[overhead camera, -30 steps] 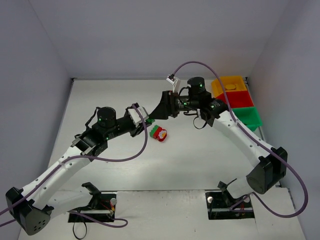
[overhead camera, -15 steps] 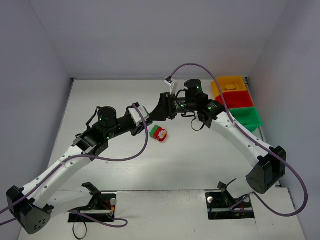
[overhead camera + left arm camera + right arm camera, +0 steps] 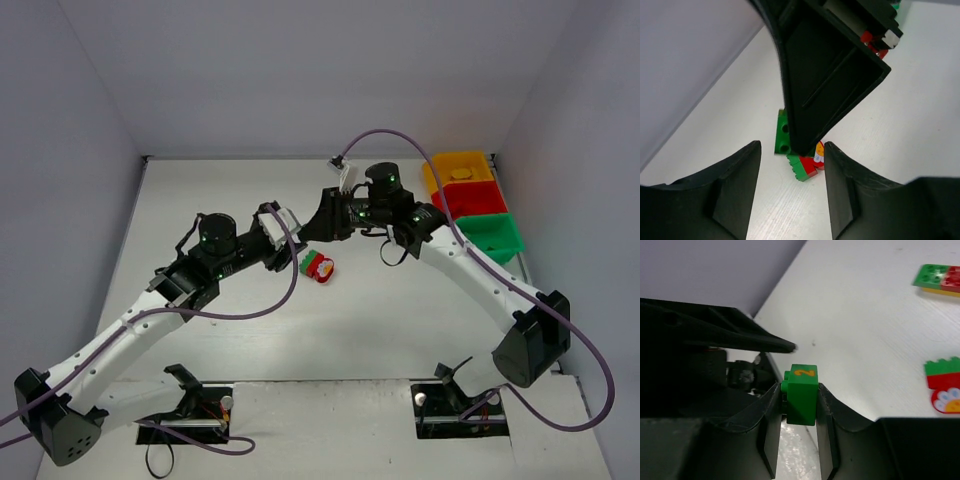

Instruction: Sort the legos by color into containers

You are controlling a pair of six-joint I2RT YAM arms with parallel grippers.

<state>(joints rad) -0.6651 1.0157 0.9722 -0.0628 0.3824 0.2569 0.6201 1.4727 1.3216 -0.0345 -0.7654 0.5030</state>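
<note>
My right gripper (image 3: 799,389) is shut on a small green lego (image 3: 802,400) with a yellow "2" on its end, held above the table. My left gripper (image 3: 792,147) faces it tip to tip, jaws apart with nothing between them. In the left wrist view the right gripper's black finger (image 3: 830,85) fills the middle, and the green lego (image 3: 782,132) shows beside it. In the top view both grippers meet near the table's centre, left gripper (image 3: 288,245) and right gripper (image 3: 312,236). A green, red and white lego cluster (image 3: 319,266) lies just below them. The yellow (image 3: 458,166), red (image 3: 472,198) and green (image 3: 494,233) containers stand at the far right.
A flat green, red and yellow lego stack (image 3: 940,277) lies farther out on the table. The green-and-red cluster with a flower piece (image 3: 945,387) lies close on the right of the right wrist view. The grey side wall (image 3: 685,60) runs along the table's edge.
My right gripper has closed on the green lego. My left gripper's jaws have parted and let go of it. The right arm has edged a little to the left.
</note>
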